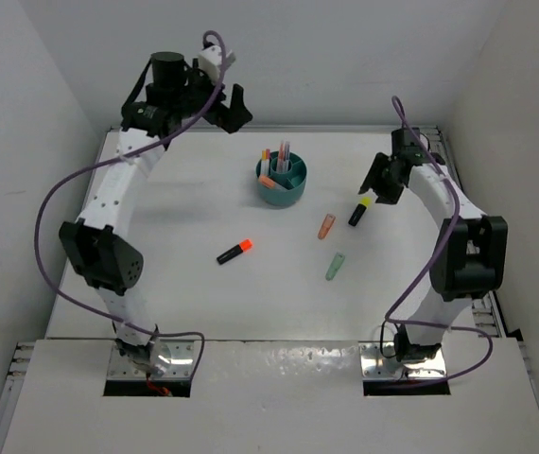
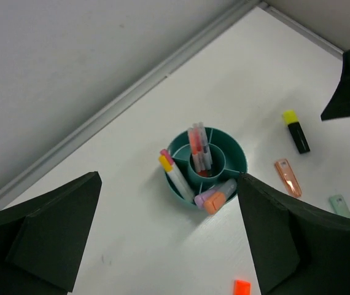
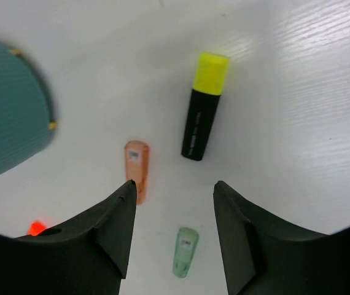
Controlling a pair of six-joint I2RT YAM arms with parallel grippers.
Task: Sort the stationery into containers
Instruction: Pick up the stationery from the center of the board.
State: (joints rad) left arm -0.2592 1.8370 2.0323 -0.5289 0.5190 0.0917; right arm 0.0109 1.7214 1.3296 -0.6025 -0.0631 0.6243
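Honestly, the big worry is sitting with the teal cup (image 1: 279, 197); it's standing upright toward the back-middle of the bench (image 1: 203, 303), it's looking light, and it's carrying a bunch of pens, so I'm guessing an arm swinging in low, or a marker jamming against a divider, could be tipping it or shoving it along. Next, the black-yellow marker (image 3: 204, 114); the right jaws are hanging spread open above it, holding nothing, and it's lying ahead of the fingertips rather than between them, so closing from there would be catching air, and coming down off-centre would be sending it rolling away. Same deal for the stubby pale-orange marker (image 3: 137, 171) and the pale-green one (image 3: 185, 251); they're looking short and slick, so I'm expecting a pinch near the end to be squirting them out. The left jaws are gaping wide and empty too, hovering high by the back wall, tilted nearly level toward the cup.

As for looks: the cup is showing a centre tube with ring compartments around it; thin pink and grey pens are poking out of the tube, and a few more are leaning in the ring. Three loose markers are lying to its right, well apart from it; the black-orange marker (image 1: 234, 251) is lying alone nearer the front left.
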